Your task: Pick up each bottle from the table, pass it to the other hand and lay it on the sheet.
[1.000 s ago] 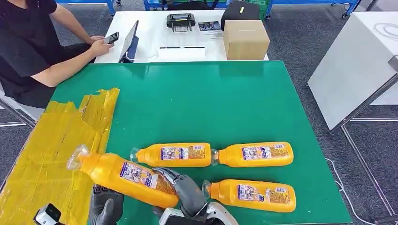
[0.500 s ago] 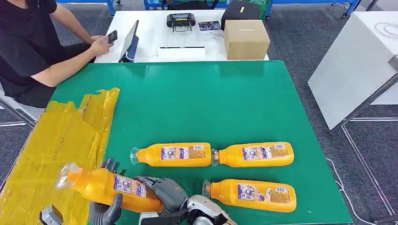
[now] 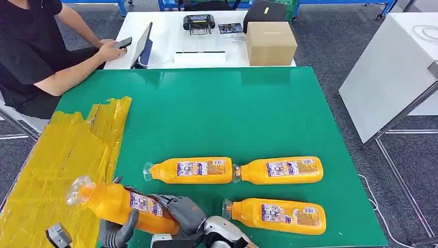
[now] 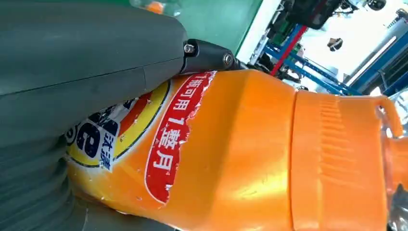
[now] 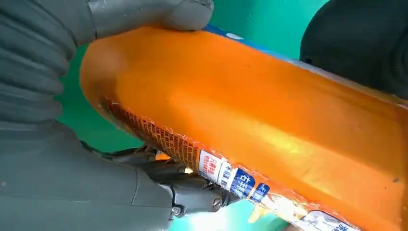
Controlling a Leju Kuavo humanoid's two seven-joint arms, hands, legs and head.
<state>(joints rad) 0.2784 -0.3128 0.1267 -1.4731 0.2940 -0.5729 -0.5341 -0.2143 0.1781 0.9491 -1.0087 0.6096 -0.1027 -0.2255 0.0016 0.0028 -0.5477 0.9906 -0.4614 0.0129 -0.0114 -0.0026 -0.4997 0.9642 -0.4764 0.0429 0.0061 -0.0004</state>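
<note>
Held bottle: we are seeing one orange bottle (image 3: 124, 204) being carried low over the near left part of the green table (image 3: 217, 113), tilted, its clear cap end pointing toward the yellow sheet (image 3: 62, 155) and overhanging that sheet's near edge.
Right hand: our right hand (image 3: 181, 211) is grasping the base end of this bottle; in the right wrist view the thumb (image 5: 144, 14) is pressing on the orange body (image 5: 269, 125) while the darker fingers (image 5: 192, 192) are curling under the labelled side.
Left hand: our left hand (image 3: 118, 232) is wrapping the bottle from beneath, near its middle, with one finger coming up over the label; in the left wrist view the grey hand (image 4: 82, 62) is lying against the label of the bottle (image 4: 269, 159).
Bottles on the table: three more orange bottles are lying flat on the green surface, two end to end in a row (image 3: 191, 170) (image 3: 281, 170) and one nearer to us on the right (image 3: 276, 215), all with caps pointing left.
Sheet: it is lying crumpled over the table's left side and hanging off the edge.
Background: a person (image 3: 36, 51) in black is sitting at a white table (image 3: 170, 36) holding a phone (image 3: 123, 42), with a cardboard box (image 3: 270, 43) standing there too.
</note>
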